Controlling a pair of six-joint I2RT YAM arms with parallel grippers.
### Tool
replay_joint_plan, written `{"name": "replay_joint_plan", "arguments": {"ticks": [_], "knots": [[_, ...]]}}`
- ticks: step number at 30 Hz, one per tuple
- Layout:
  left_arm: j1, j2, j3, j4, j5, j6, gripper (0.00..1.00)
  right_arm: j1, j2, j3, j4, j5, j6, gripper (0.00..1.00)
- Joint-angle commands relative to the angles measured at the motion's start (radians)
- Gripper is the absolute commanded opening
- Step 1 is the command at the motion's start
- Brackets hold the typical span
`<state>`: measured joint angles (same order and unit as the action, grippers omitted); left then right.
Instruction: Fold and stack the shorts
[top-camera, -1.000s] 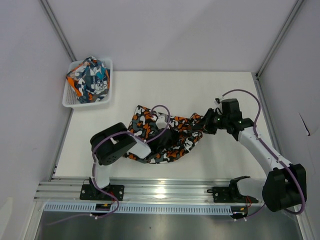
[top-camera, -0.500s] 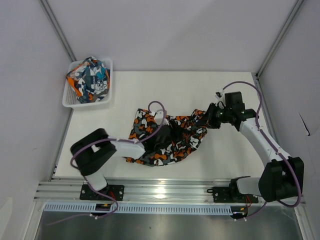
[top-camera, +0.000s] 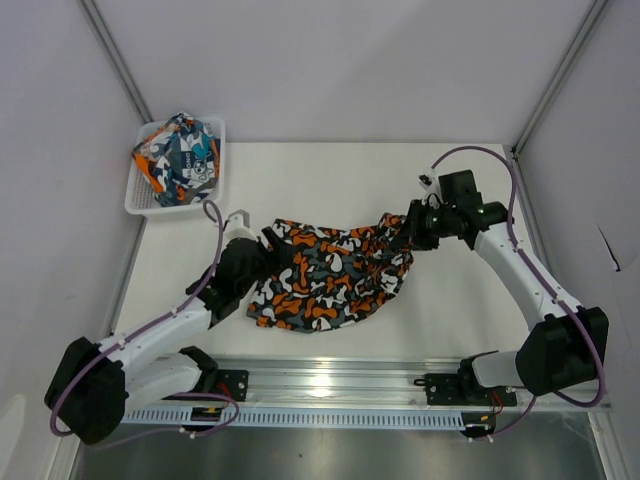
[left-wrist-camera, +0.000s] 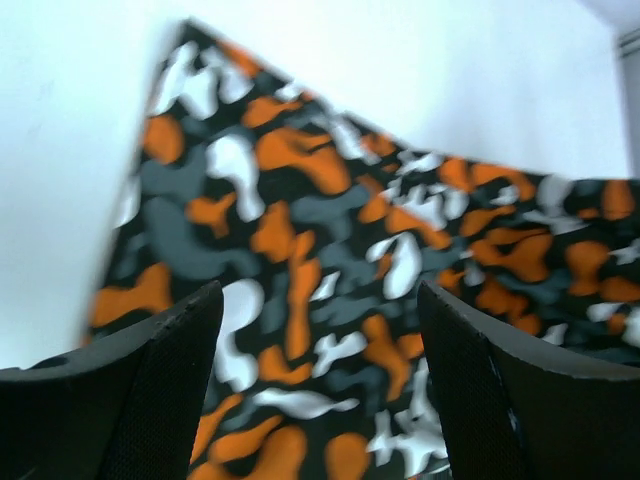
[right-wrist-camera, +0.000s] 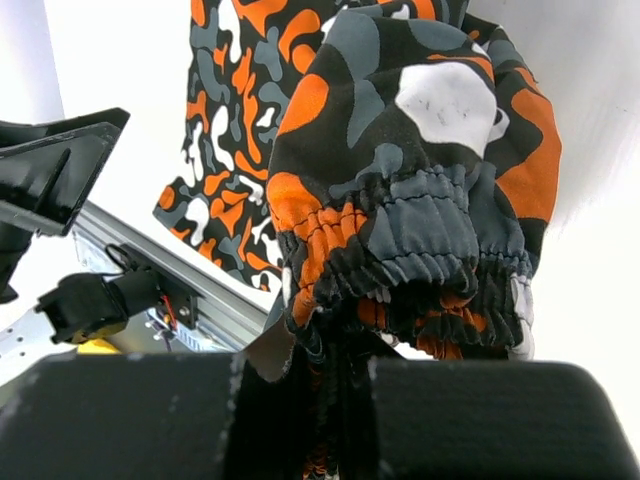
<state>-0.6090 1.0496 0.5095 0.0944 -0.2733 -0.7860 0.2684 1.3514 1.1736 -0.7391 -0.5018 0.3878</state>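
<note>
Overhead camera looks down on the whole table (top-camera: 330, 170); both wrist cameras press close on the camo shorts (top-camera: 330, 272) it also shows.

"What was on the table (top-camera: 330, 180)?"

"Two things, as far as I could see from where I stood. The top was plain white. The camouflage shorts (top-camera: 325, 280) lay across the middle, a little toward the near side, spread out with the orange, grey, black and white print facing up."

"All flat?"

"Not quite. The left corner and the near hem lay on the surface, but the right end was bunched up and lifted off it."

"And the other thing?"

"A white mesh basket (top-camera: 150, 203) sat in the far left corner, well apart from the shorts, its left side right at the table's edge."
</note>
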Motion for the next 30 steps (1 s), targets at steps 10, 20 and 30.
{"name": "replay_joint_plan", "arguments": {"ticks": [10,20,30], "knots": [[0.164,0.038,-0.134,-0.068,0.164,0.086,0.79,0.071,0.098,0.218,-0.189,0.207,-0.096,0.00],[0.141,0.142,-0.246,0.140,0.241,0.053,0.60,0.221,0.160,0.377,-0.270,0.321,-0.063,0.00],[0.106,0.260,-0.292,0.241,0.246,0.064,0.44,0.445,0.310,0.529,-0.289,0.479,0.040,0.00]]}}
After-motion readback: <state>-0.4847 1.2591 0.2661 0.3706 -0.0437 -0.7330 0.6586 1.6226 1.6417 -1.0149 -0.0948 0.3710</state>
